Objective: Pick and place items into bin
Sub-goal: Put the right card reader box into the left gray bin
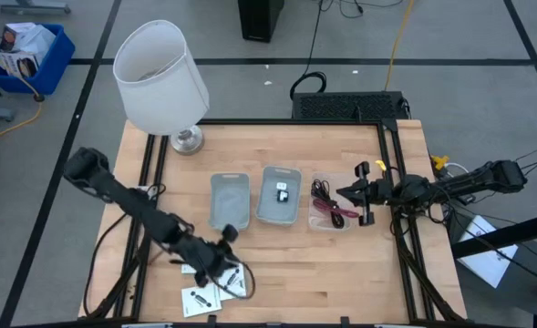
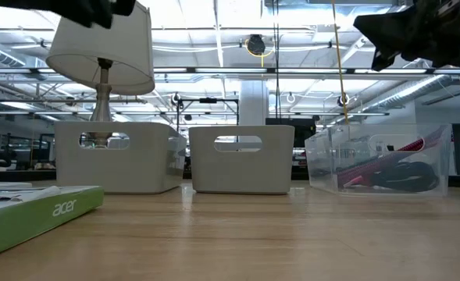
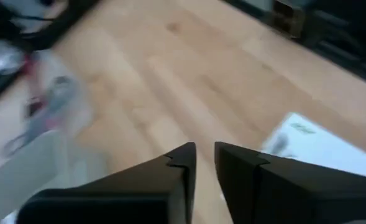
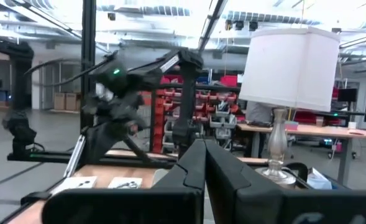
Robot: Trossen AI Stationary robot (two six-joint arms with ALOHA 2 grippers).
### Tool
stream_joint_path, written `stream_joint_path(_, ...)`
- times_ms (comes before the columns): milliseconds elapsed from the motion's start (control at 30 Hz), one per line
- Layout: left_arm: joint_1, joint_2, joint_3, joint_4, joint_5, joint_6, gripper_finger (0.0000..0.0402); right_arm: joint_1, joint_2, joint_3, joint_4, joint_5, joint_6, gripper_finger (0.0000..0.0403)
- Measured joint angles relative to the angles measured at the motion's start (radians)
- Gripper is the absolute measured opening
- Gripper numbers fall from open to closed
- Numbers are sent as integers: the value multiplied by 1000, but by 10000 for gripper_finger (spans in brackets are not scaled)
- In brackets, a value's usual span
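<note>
Bins (image 1: 230,202) x2, clear tray (image 1: 327,219) x1, packets (image 1: 201,299) x3 w/ left pincer (image 1: 232,264) near.

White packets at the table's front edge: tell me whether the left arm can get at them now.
Probably yes. The left gripper hovers above the white packets, which lie flat on the table with only the arm and its cable over them.

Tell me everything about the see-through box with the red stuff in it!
The clear plastic bin is a small box with see-through walls, so its load shows from the side. It stands upright on the wooden table, rightmost of three bins, beside a grey bin. Inside lies a red-and-black cable bundle. The right gripper hangs over it, not touching.
</note>
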Motion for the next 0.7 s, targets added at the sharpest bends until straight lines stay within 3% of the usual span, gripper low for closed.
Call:
stream_joint_path(200, -29, 138, 94, -48, 116, 12, 123, 1, 2, -1, -20, 0, 12, 0)
stream_joint_path(400, -43, 246, 166, -24, 63, 3, 168, 1, 2, -2, -17, 0, 15, 0)
stream_joint_path(500, -41, 293, 197, -21, 60, -2, 171, 1, 2, -2, -14, 0, 15, 0)
stream_joint_path(700, -32, 357, 200, -42, 110, 127, 152, 1, 2, -2, -11, 0, 13, 0)
